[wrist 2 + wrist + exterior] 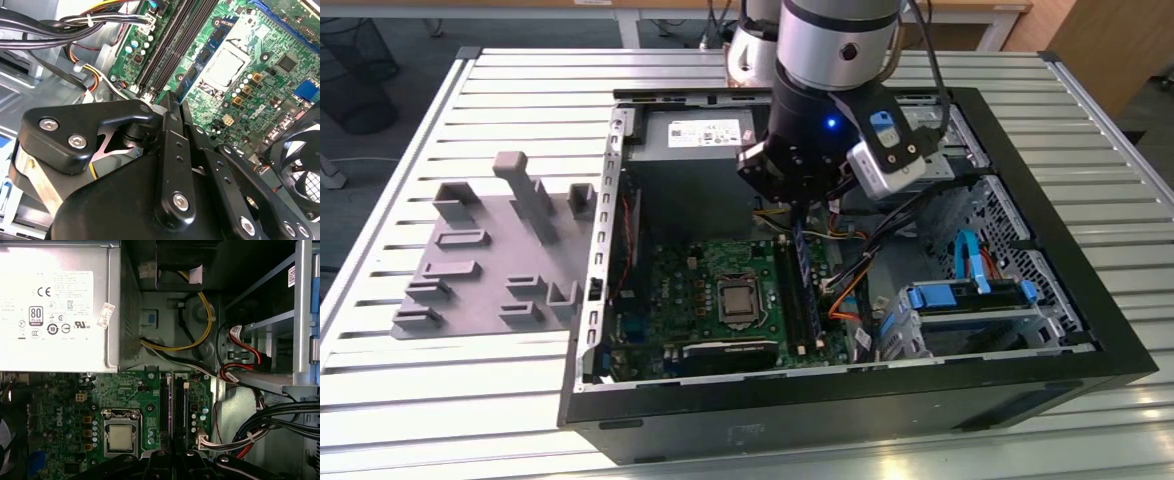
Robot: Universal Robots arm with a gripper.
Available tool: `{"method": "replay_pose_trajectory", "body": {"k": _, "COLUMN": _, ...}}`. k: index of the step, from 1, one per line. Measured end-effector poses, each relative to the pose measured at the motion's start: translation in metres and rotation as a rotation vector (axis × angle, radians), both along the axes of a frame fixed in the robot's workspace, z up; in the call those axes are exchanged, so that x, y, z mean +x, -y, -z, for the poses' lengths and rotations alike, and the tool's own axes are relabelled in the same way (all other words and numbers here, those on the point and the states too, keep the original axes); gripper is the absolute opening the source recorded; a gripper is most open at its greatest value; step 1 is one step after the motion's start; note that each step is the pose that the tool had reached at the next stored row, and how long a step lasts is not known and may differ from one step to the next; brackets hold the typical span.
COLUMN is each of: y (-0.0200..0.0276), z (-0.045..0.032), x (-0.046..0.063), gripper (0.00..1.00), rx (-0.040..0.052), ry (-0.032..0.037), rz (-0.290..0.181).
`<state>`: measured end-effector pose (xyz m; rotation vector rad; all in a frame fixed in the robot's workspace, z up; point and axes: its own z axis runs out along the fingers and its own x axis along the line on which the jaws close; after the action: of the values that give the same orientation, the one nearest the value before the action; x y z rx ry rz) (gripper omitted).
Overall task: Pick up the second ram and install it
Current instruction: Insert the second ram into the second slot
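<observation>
My gripper (798, 212) hangs inside the open computer case (1067, 300), right over the motherboard's memory slots (790, 290). The second ram (172, 405) is seen edge-on in the first wrist view as a thin dark strip between two black slot rails (164, 405), running out from my gripper (172, 460). In the exterior view the ram (806, 285) stands on edge below the fingers, along the slots. In the second wrist view the gripper (172, 100) has its black fingers (170, 130) pressed close together above the slots (165, 45). Whether the strip is seated in a slot is hidden.
A grey plastic multi-slot fixture (494, 250) lies on the slatted table at the exterior view's left. Inside the case are the power supply (694, 130), the processor socket (738, 300), a blue drive cage (961, 300), cable bundles (280, 425) and a fan (300, 160).
</observation>
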<state>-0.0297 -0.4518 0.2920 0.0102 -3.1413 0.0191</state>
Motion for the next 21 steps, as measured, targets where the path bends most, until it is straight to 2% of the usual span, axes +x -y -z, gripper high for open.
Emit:
{"method": "replay_pose_trajectory", "body": {"k": 11, "y": 0.0034, "z": 0.0030, "x": 0.003, "gripper": 0.14, "rx": 0.0000, "ry": -0.0004, "rz": 0.000}}
{"method": "replay_pose_trajectory", "body": {"k": 21, "y": 0.0040, "z": 0.0130, "x": 0.003, "gripper": 0.14, "rx": 0.0000, "ry": -0.0007, "rz": 0.000}}
